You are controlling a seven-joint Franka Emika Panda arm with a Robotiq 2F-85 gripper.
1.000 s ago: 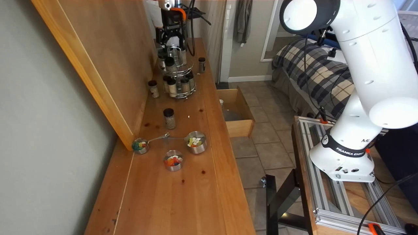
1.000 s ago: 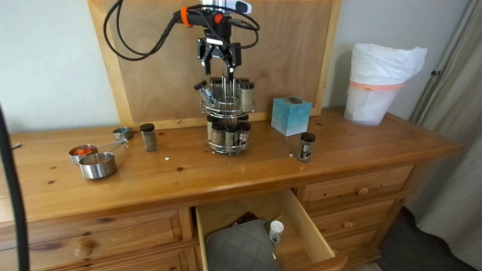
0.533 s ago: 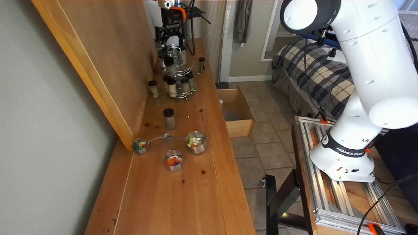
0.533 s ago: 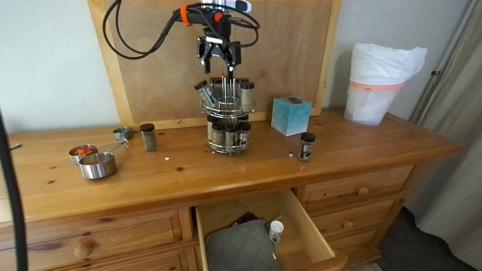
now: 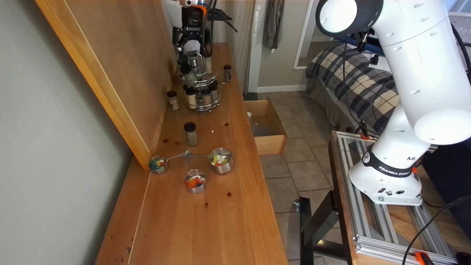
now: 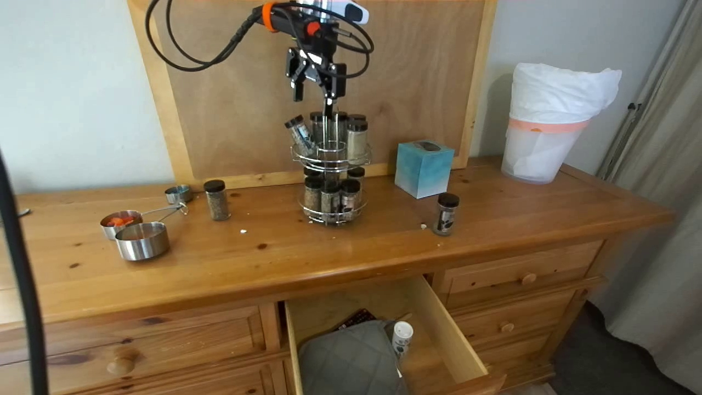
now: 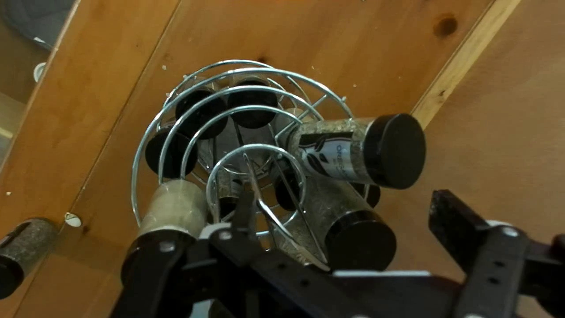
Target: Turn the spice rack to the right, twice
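The spice rack [image 6: 331,163] is a two-tier round wire carousel holding small jars with dark lids. It stands upright on the dresser top and shows in both exterior views [image 5: 200,84]. One jar [image 6: 300,135] leans outward on its upper tier; this oregano jar also shows in the wrist view [image 7: 331,149]. My gripper [image 6: 313,107] is open above the rack, pointing down. One finger is at the upright wire handle in the rack's middle; I cannot tell whether it touches. The other finger is outside the handle in free air. In the wrist view the gripper [image 7: 343,201] straddles an upper jar's lid [image 7: 361,240].
Loose jars stand around the rack: one [image 6: 446,215] on one side, one [image 6: 217,201] on the other, one [image 5: 173,100] near the back panel. A blue tissue box [image 6: 423,170], a white bin [image 6: 540,126] and metal measuring cups [image 6: 142,242] share the dresser top. A drawer [image 6: 447,340] stands open below.
My gripper has turned and tilted slightly, and its finger at the handle has shifted a little left. The rack has turned slightly: its front lower jars moved left in an exterior view.
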